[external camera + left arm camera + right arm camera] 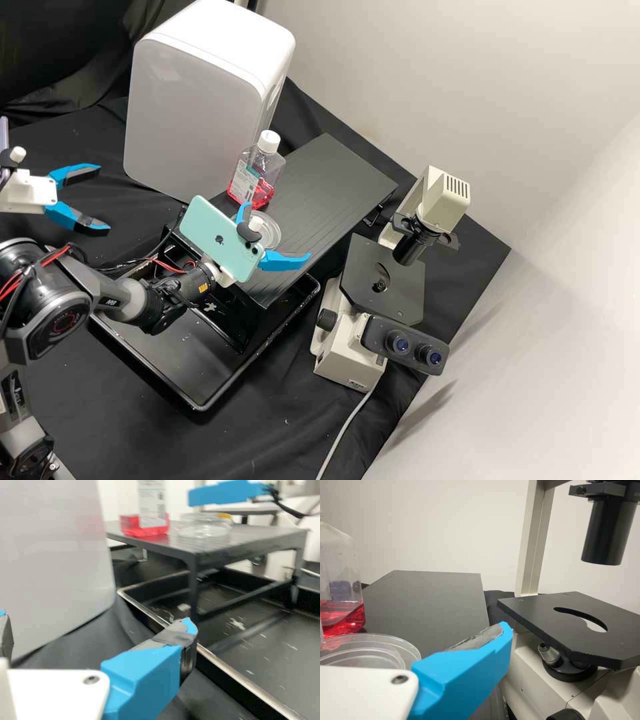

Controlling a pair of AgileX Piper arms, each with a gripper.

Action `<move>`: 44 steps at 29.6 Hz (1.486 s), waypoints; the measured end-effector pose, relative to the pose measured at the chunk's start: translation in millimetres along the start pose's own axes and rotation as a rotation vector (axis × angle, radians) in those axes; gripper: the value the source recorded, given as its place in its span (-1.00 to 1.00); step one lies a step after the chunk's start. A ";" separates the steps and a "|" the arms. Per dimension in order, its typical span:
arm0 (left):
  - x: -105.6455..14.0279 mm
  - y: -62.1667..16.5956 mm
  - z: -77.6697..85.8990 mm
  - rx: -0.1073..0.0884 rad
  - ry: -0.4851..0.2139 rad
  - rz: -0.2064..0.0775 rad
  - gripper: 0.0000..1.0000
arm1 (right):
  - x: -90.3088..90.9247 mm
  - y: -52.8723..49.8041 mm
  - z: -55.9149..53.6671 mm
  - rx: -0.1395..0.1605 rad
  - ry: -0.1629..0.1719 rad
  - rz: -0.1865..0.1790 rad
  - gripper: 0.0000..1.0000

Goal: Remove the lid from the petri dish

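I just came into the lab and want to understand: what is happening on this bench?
The right arm's tool is open at the petri dish on the raised black platform, one blue finger on each side of it. The lid looks still on the dish. The left arm's tool is open too, off beside the white box, holding nothing. A flask of red liquid stands behind the dish, and a microscope is next to the platform.
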 end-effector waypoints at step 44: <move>-7.1 -19.1 21.3 0.010 -0.051 -0.073 1.00 | 0.0 0.0 0.0 0.000 0.000 0.000 1.00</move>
